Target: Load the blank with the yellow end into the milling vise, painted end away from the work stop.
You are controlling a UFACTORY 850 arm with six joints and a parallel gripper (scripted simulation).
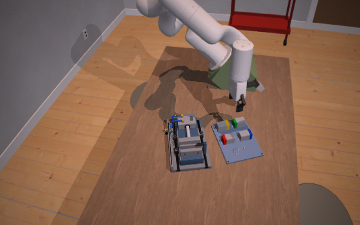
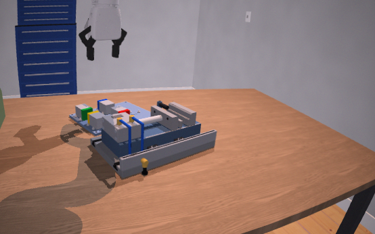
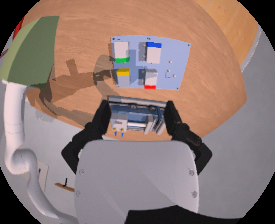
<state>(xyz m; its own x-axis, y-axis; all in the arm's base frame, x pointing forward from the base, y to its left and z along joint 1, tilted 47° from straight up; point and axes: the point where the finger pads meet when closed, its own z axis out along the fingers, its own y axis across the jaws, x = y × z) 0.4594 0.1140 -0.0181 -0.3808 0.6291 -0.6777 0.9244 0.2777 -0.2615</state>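
Observation:
The blank with the yellow end (image 1: 222,126) (image 2: 97,120) (image 3: 123,79) lies on the infeed plate (image 1: 247,153) (image 3: 182,57), at the corner nearest the vise's hose end. My gripper (image 1: 240,108) (image 2: 103,58) (image 3: 137,106) is open and empty, high above the table. The vise stands beside the plate; its fixed jaw (image 1: 191,153) (image 2: 183,113) is the end block without hoses. The moving jaw (image 1: 190,142) (image 2: 164,118) faces it, and no blank shows between them. The work stop (image 1: 201,144) (image 2: 164,105) is a dark rod at the plate-side end of the jaws.
The green-ended blank (image 1: 240,122) (image 3: 121,50), red-ended blank (image 1: 230,138) (image 3: 151,77) and blue-ended blank (image 1: 244,135) (image 3: 153,54) also lie on the infeed plate. Blue hoses (image 2: 142,135) rise at the vise's hose end. A long rail (image 2: 169,149) runs along its far side.

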